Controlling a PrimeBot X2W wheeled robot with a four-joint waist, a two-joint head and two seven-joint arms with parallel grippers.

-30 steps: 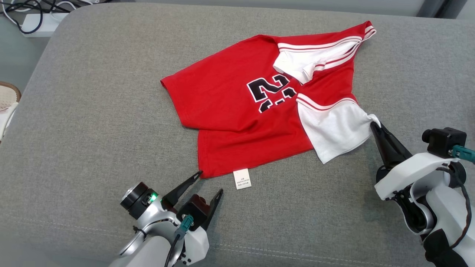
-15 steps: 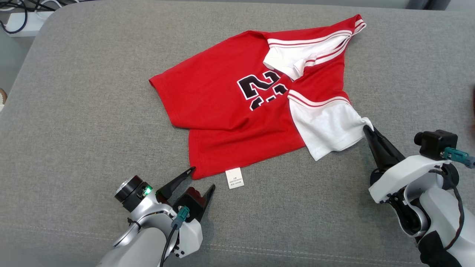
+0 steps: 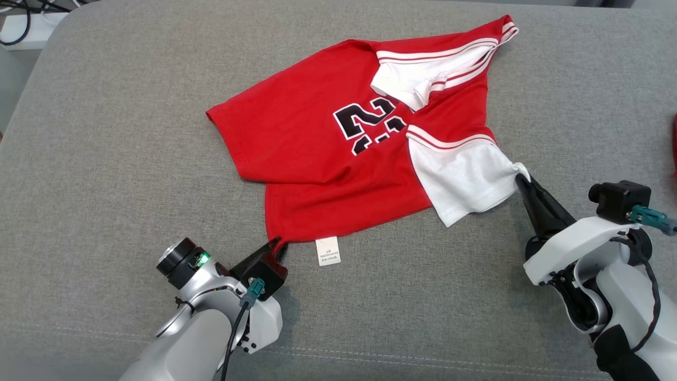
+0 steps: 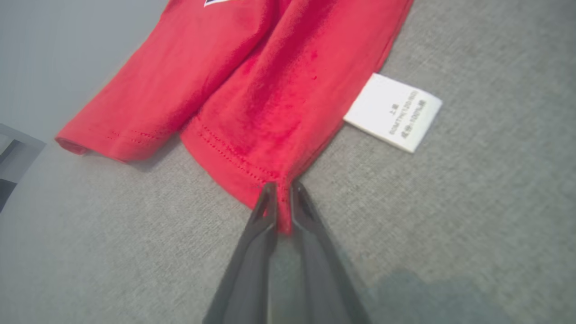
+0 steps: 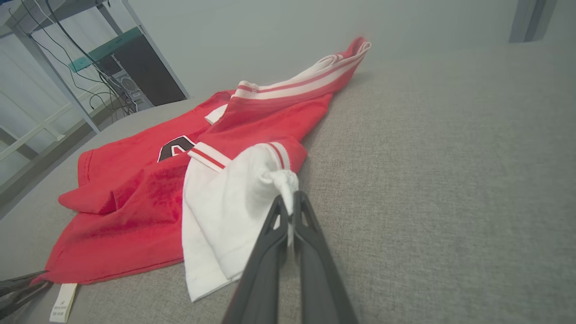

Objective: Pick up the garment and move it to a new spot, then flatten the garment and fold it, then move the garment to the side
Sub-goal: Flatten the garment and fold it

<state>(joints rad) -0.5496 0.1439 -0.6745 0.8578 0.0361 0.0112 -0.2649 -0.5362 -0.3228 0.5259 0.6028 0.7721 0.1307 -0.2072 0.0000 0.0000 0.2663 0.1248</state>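
Note:
The garment [image 3: 328,159] is a red shirt with white sleeves and a black number, lying crumpled on the grey cushion [image 3: 106,159]. My left gripper [image 3: 276,247] is closing on the shirt's near red hem corner; in the left wrist view the red hem corner [image 4: 252,180] is between the two dark fingers [image 4: 252,234]. My right gripper [image 3: 521,180] is shut on the bunched edge of the white sleeve [image 3: 465,180], and the right wrist view shows that white cloth [image 5: 225,202] gathered at the fingertips [image 5: 291,200].
A white care label [image 3: 328,251] sticks out from the hem beside my left gripper. Cables and a white power strip [image 3: 26,21] lie off the cushion's far left corner. Bare grey cushion spreads left, right and in front of the shirt.
My left gripper moved forward and is closing on the red hem corner; before, it stood open just short of it. The right gripper kept its hold on the sleeve. The head camera shifted slightly.

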